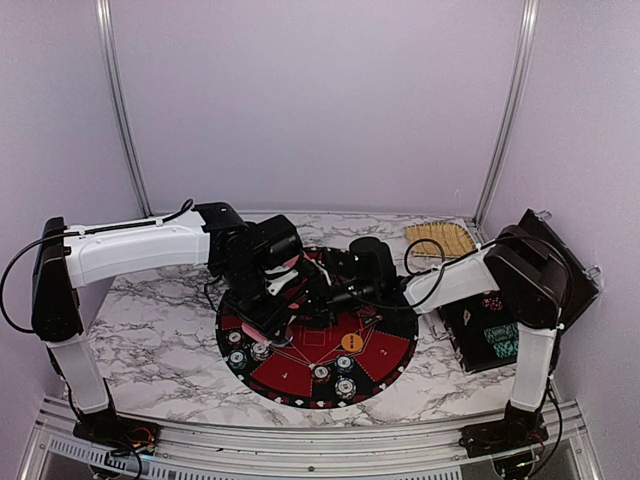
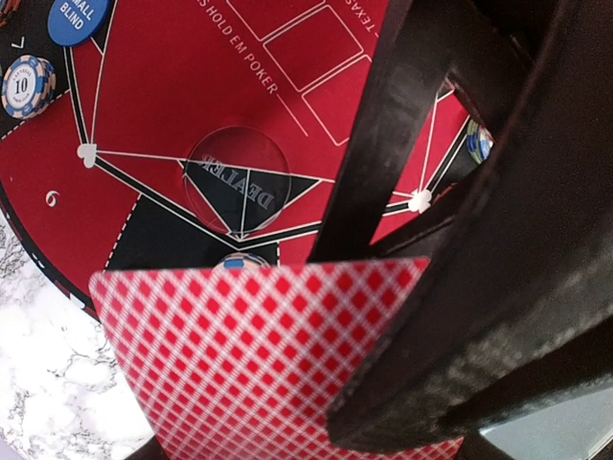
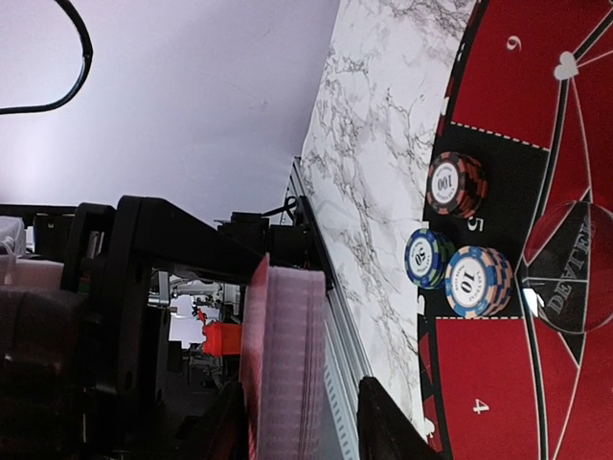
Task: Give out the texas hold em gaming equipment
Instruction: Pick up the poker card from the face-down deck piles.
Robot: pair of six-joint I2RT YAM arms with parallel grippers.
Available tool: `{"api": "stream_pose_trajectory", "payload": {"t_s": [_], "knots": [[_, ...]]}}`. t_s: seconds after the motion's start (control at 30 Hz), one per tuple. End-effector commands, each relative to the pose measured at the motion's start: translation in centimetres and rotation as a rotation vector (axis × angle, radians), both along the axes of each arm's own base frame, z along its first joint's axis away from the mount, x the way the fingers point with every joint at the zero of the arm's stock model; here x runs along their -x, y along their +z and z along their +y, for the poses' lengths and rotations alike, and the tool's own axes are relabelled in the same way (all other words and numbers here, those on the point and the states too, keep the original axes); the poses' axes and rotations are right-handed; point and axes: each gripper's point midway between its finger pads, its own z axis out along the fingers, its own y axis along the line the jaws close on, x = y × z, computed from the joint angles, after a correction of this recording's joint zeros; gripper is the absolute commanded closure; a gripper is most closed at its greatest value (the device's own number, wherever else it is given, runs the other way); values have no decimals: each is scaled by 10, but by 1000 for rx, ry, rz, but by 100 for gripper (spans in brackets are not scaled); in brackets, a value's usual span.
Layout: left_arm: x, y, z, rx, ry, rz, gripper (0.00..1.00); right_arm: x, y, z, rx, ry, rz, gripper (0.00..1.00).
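My left claw [image 1: 263,300] gripped the playing cards [image 2: 249,364] above the far half of the mat [image 1: 392,352]. My right claw [image 3: 297,433] stood released, fingers straddling that deck. Poker chips [image 1: 345,388] sat along the mat's near edge.

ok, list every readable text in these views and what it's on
"ALL BLIND", start cut off: blue button
"10": striped chip beside it
"DEALER": clear button
"HOLD EM POKER": mat
"6", "5", "4": mat sectors
"100": orange-striped chip stack
"10": blue-and-peach chip stack
Blue-green chip stack: too blurred.
Black case print: unreadable.
No text on the playing cards, pattern only.
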Motion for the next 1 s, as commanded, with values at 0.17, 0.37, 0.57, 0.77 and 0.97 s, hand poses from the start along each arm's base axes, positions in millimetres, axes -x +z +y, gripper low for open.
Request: {"api": "stream_pose_trajectory", "payload": {"t_s": [0.17, 0.37, 0.57, 0.77, 0.97], "knots": [[4, 15, 1, 36, -15, -12, 57, -14, 12, -7, 0, -55, -42, 62], [5, 13, 2, 33, -15, -8, 58, -14, 14, -10, -5, -64, -44, 61], [6, 13, 2, 34, -17, -4, 58, -16, 14, -14, -1, -73, -46, 62], [6, 13, 2, 35, -17, -2, 59, -16, 11, -18, 7, -84, -46, 63], [7, 9, 2, 27, -20, 4, 59, -18, 18, -20, -2, -91, -57, 63]]}}
